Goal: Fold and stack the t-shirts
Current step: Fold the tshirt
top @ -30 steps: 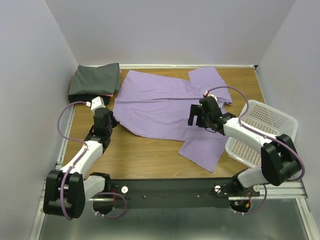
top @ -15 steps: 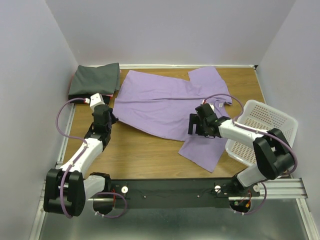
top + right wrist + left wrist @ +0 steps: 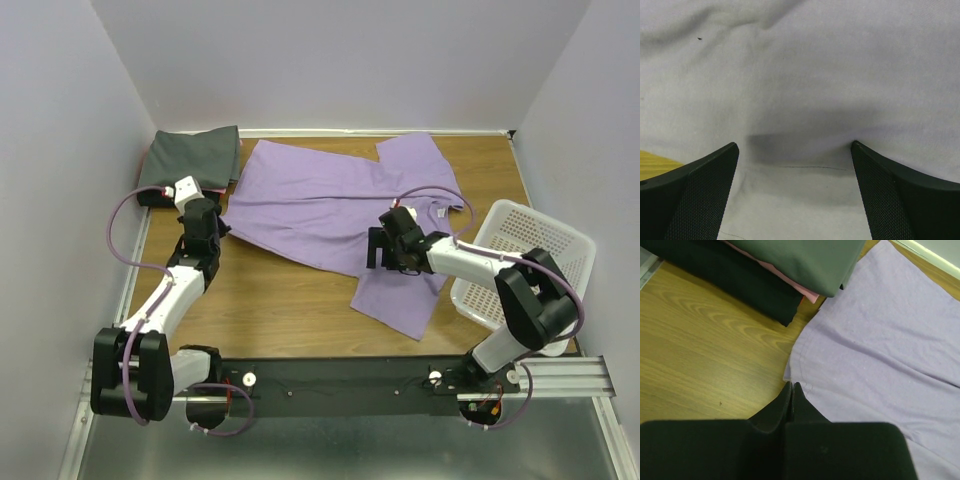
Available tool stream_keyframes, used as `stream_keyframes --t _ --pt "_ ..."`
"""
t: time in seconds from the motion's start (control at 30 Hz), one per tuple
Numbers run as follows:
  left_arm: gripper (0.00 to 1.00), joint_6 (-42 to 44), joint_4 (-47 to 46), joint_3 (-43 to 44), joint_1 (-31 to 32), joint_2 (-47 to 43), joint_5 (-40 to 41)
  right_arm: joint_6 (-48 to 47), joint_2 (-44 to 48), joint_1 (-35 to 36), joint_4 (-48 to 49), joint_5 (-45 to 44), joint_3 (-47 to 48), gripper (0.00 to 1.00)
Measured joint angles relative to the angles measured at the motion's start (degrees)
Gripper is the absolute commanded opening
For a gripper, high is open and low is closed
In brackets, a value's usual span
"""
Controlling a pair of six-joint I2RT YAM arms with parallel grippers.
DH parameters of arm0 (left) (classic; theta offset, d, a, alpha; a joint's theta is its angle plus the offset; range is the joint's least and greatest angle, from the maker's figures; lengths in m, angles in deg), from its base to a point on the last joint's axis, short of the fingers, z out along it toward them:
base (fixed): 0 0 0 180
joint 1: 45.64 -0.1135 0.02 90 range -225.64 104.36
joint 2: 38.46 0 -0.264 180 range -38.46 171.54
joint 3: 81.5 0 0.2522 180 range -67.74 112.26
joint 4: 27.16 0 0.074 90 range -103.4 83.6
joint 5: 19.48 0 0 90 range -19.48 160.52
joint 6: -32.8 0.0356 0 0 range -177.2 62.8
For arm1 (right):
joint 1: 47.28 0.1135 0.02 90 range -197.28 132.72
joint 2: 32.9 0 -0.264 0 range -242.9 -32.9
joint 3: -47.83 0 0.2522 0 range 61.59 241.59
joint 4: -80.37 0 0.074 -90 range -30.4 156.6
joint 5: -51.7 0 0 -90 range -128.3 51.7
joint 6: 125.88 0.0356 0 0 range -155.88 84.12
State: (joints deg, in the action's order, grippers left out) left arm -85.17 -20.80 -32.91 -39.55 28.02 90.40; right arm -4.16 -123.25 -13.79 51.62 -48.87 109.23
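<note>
- Mostly flat, the lavender t-shirt (image 3: 320, 200) lies spread over the middle of the tabletop (image 3: 280, 300), one sleeve toward the back wall and the other toward the near right.
- Folded in the back left corner sits the grey t-shirt (image 3: 190, 158), just beside the lavender one.
- From overhead that pile reads as grey over something dark. The left wrist view shows a thin pink layer (image 3: 802, 288) under the grey, and black cloth (image 3: 730, 280) at the bottom.
- The left claw (image 3: 220, 226) has its fingers pressed together, tips at the lavender hem's left edge. Whether any cloth is caught between them cannot be told.
- The right claw (image 3: 376, 252) stands spread wide over the lavender cloth, which fills its wrist view except for a sliver of wood at the left.
- A white basket (image 3: 530, 255) sits tilted at the tabletop's right edge, seen only from overhead.
</note>
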Motion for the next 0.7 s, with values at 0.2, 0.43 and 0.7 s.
stream_keyframes --t 0.2,0.43,0.7 --pt "0.00 0.4 0.0 0.0 -0.2 0.0 0.1 1.5 1.3 1.3 -1.0 -0.6 -0.1 1.00" --pt "0.00 0.5 0.0 -0.2 -0.3 -1.4 0.0 4.8 11.8 1.9 -6.4 -2.1 -3.2 1.00" --pt "0.00 0.5 -0.2 -0.8 -0.3 -4.0 -0.7 11.0 17.5 2.0 -17.5 1.5 -8.7 0.96"
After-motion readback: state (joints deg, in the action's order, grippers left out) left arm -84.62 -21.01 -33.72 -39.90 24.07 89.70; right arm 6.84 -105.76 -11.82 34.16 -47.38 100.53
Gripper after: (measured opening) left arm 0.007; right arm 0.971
